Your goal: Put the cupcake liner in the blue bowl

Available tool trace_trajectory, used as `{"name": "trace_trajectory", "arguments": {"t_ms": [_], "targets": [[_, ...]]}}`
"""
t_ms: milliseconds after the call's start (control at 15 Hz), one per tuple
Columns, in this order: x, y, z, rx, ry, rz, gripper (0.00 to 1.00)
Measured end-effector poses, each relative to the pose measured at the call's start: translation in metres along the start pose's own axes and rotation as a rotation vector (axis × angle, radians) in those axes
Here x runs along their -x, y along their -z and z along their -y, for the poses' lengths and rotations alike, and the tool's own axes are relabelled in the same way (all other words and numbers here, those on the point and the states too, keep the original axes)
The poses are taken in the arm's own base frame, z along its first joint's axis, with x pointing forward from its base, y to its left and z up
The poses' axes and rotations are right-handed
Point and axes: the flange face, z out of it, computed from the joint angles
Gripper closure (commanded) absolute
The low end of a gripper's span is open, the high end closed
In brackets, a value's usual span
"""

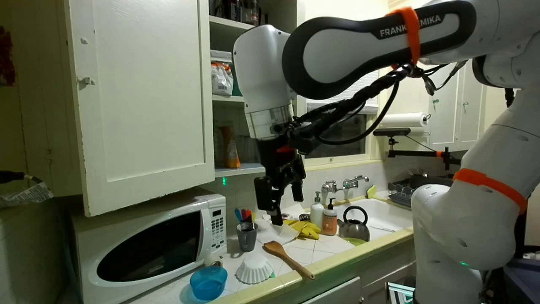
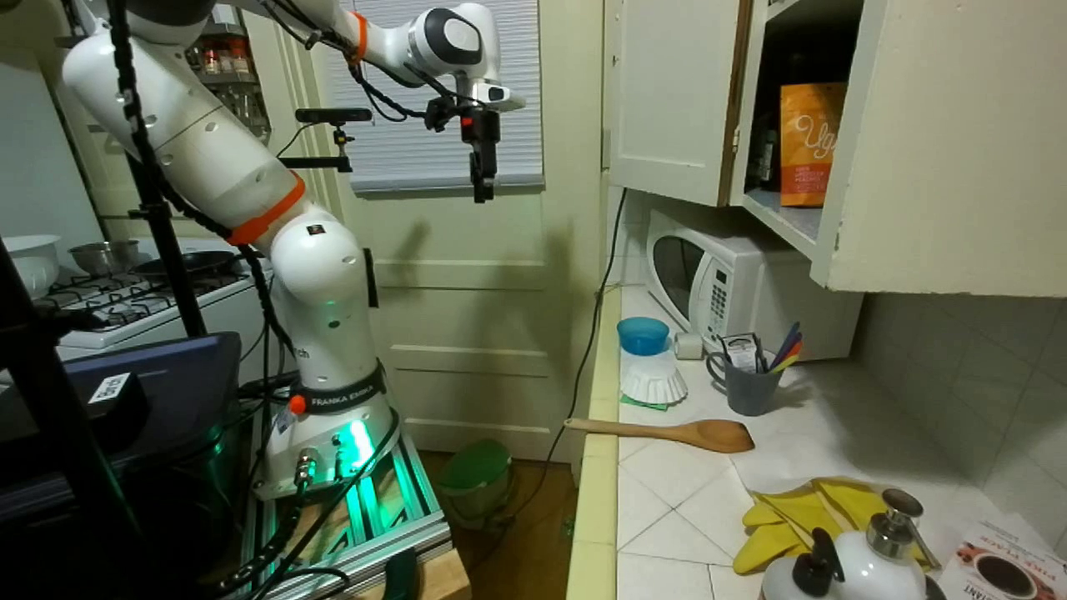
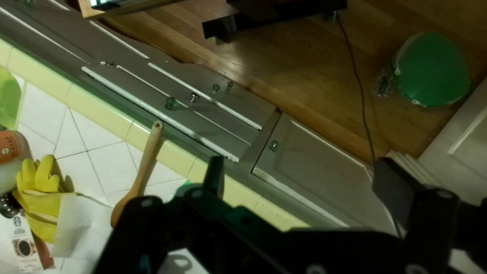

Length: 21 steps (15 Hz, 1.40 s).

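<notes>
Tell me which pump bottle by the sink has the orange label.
The black-topped bottle beside the kettle; the white bottle shows no orange.

A white microwave [image 1: 147,247] with a dark oval window sits on the white tiled counter [image 2: 667,492], near a grey mug [image 1: 247,240] holding coloured handles [image 1: 248,216]. A wooden spoon [image 2: 667,432] lies with its handle across the counter's pale yellow edge [image 2: 598,500]. Yellow rubber gloves [image 3: 42,213] lie beside a sheet of white paper [image 3: 81,224]. A white pump bottle [image 1: 317,214], an orange-labelled pump bottle [image 1: 329,221] and a round metal kettle [image 1: 354,231] stand near the white sink [image 1: 382,211]. An orange pouch [image 2: 809,150] stands inside an open white cupboard [image 2: 671,92], and a green bin [image 2: 475,471] stands on the wooden floor [image 3: 308,57].
</notes>
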Motion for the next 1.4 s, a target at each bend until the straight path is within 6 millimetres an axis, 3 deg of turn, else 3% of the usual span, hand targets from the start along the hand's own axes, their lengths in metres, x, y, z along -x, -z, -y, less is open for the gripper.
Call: {"name": "trace_trajectory", "arguments": {"t_ms": [200, 400, 600, 867, 1000, 1400], "targets": [[-0.025, -0.002, -0.036, -0.064, -0.146, -0.011, 0.0], [-0.048, -0.015, -0.091, -0.132, -0.294, 0.003, 0.0], [-0.062, -0.032, -0.147, -0.203, -0.411, 0.019, 0.0], [-0.07, -0.059, -0.209, -0.285, -0.409, 0.036, 0.0], [-0.071, -0.062, -0.218, -0.291, -0.416, 0.041, 0.0], [-0.071, -0.058, -0.208, -0.275, -0.398, 0.032, 0.0]]}}
